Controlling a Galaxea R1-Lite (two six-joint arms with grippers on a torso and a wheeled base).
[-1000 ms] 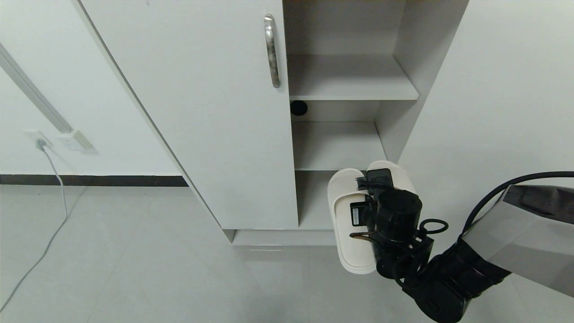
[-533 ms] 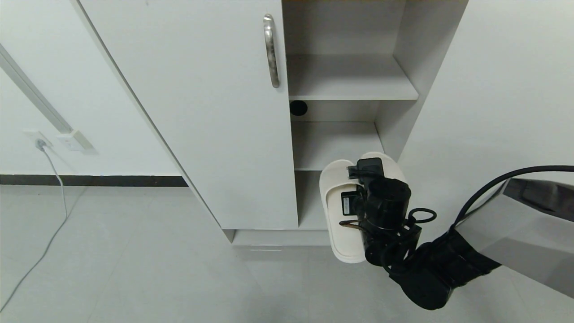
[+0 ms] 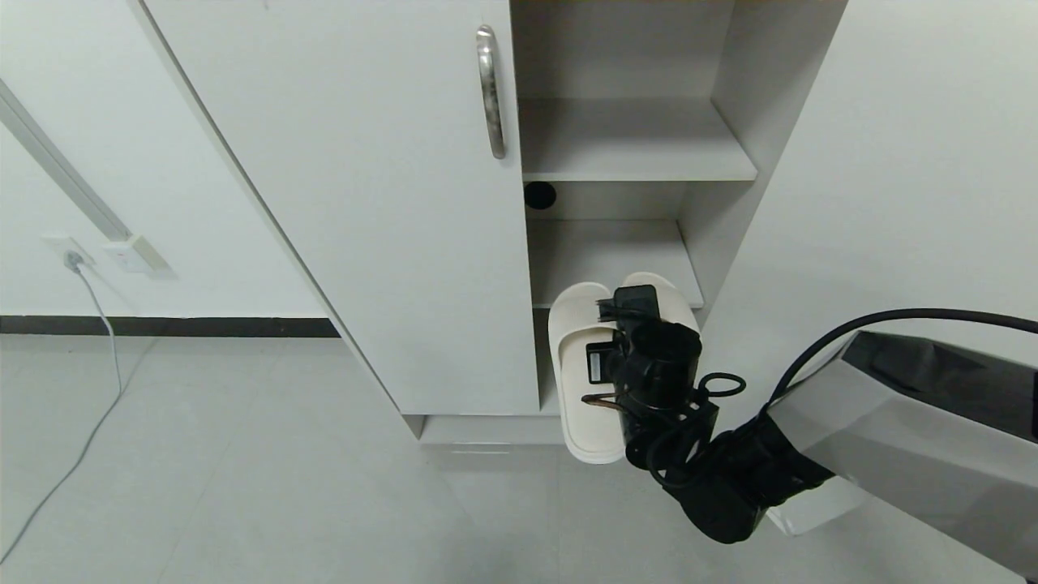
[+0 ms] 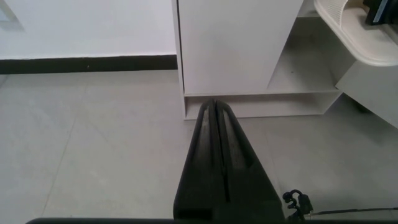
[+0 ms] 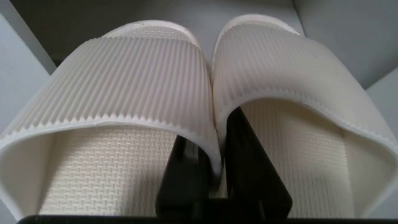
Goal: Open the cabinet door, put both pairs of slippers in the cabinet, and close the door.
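Note:
A pair of white slippers (image 3: 577,381) hangs in front of the cabinet's open right bay, level with the lowest compartment (image 3: 559,357). My right gripper (image 3: 628,312) is shut on the slippers, pinching their inner edges together. The right wrist view shows the ribbed straps (image 5: 143,74) side by side, with my right gripper (image 5: 214,168) clamped between them. The closed door (image 3: 365,203) with its metal handle (image 3: 491,89) stands left of the bay. My left gripper (image 4: 214,109) is shut and empty, low over the floor, pointing at the cabinet base (image 4: 261,102). One slipper's heel (image 4: 354,37) shows in the left wrist view.
The open bay has an upper shelf (image 3: 632,150) and a middle shelf (image 3: 608,259), both bare, and a black hole (image 3: 540,195) in the back wall. A white panel (image 3: 892,178) rises right of the bay. A wall socket and cable (image 3: 75,261) sit far left.
My right arm has carried the slippers to the left and toward the cabinet opening. The cabinet and its door have not moved.

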